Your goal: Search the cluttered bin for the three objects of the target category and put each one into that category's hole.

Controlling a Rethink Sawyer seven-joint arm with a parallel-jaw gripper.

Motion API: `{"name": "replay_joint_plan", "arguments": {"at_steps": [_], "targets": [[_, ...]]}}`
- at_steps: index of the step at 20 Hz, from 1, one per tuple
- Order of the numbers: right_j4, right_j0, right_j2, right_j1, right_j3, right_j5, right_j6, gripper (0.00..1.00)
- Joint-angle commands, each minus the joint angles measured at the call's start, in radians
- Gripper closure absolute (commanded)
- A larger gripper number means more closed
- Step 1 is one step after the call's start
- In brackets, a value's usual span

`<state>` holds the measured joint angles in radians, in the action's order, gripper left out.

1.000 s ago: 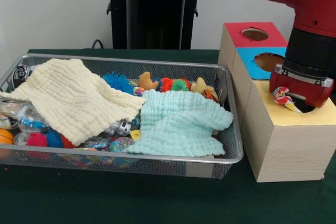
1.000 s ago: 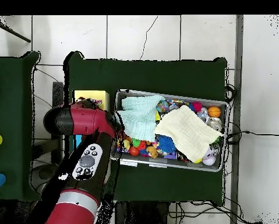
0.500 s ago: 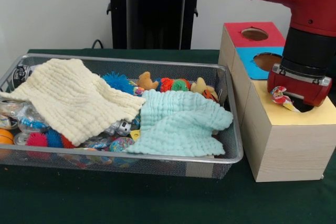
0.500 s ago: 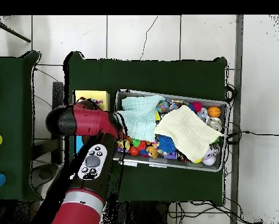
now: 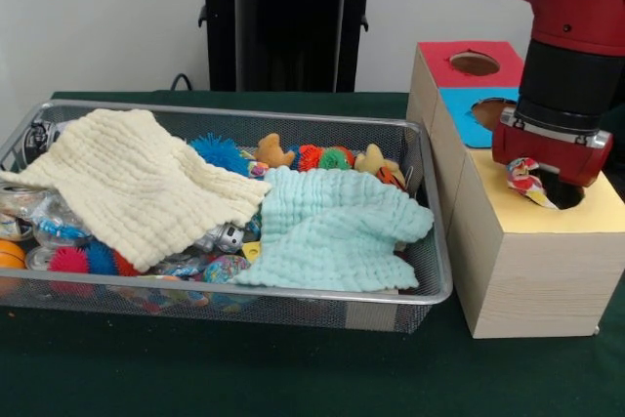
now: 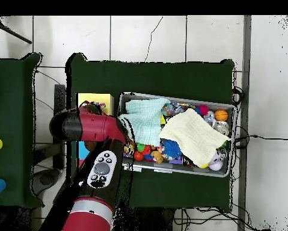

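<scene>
A small wrapped sweet in red, white and blue paper [image 5: 524,180] sits at the left rim of the round hole [image 5: 566,192] in the yellow-topped box [image 5: 532,256]. My gripper [image 5: 545,165] reaches into the hole right beside it, under the red and black wrist; whether it grips the sweet is hidden. From overhead the sweet [image 6: 99,108] shows beside the arm's wrist on the yellow box [image 6: 89,100]. The wire bin [image 5: 293,292] holds a cream cloth [image 5: 137,183] and a mint cloth [image 5: 337,227] over several small toys.
Behind the yellow box stand a blue-topped box [image 5: 479,116] and a red-topped box [image 5: 474,61], each with a hole. Spiky balls, plush figures and clear capsules fill the bin around the cloths. A black pedestal [image 5: 288,21] rises behind the bin.
The wrist has risen slightly and shifted left over the yellow box. The wrapped sweet has stayed almost where it was at the hole's rim. The bin is unchanged.
</scene>
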<state>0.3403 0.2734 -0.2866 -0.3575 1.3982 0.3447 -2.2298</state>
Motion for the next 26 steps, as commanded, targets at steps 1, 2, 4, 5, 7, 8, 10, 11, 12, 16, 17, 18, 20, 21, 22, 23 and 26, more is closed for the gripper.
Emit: {"name": "replay_joint_plan", "arguments": {"at_steps": [1, 2, 4, 5, 7, 8, 10, 11, 12, 16, 17, 18, 20, 21, 22, 23, 26], "targets": [[-0.040, 0.014, 0.006, 0.009, 0.046, 0.105, -0.113, 1.00], [-0.049, 0.038, -0.043, 0.022, 0.022, 0.109, -0.127, 1.00], [-0.071, 0.076, -0.134, 0.042, -0.018, 0.121, -0.132, 1.00], [-0.067, 0.080, -0.140, 0.049, -0.022, 0.127, -0.134, 1.00], [-0.050, 0.075, -0.119, 0.042, -0.016, 0.141, -0.131, 1.00], [-0.042, 0.069, -0.100, 0.033, -0.008, 0.147, -0.127, 1.00], [-0.009, 0.035, -0.011, 0.012, 0.015, 0.150, -0.118, 1.00], [0.000, 0.023, 0.014, -0.001, 0.020, 0.153, -0.112, 1.00], [0.009, 0.011, 0.039, -0.013, 0.025, 0.156, -0.106, 1.00], [0.001, 0.006, 0.019, -0.036, -0.029, 0.215, -0.100, 1.00], [0.000, 0.001, 0.021, -0.043, -0.041, 0.217, -0.095, 1.00], [-0.002, -0.002, 0.020, -0.041, -0.052, 0.219, -0.093, 1.00], [-0.004, -0.003, 0.012, -0.037, -0.072, 0.213, -0.098, 1.00], [-0.005, 0.000, 0.007, -0.037, -0.080, 0.219, -0.102, 1.00], [-0.005, 0.001, 0.004, -0.037, -0.084, 0.221, -0.106, 1.00], [-0.008, 0.004, -0.005, -0.038, -0.100, 0.240, -0.109, 1.00], [-0.009, 0.006, -0.011, -0.048, -0.125, 0.280, -0.112, 1.00]]}}
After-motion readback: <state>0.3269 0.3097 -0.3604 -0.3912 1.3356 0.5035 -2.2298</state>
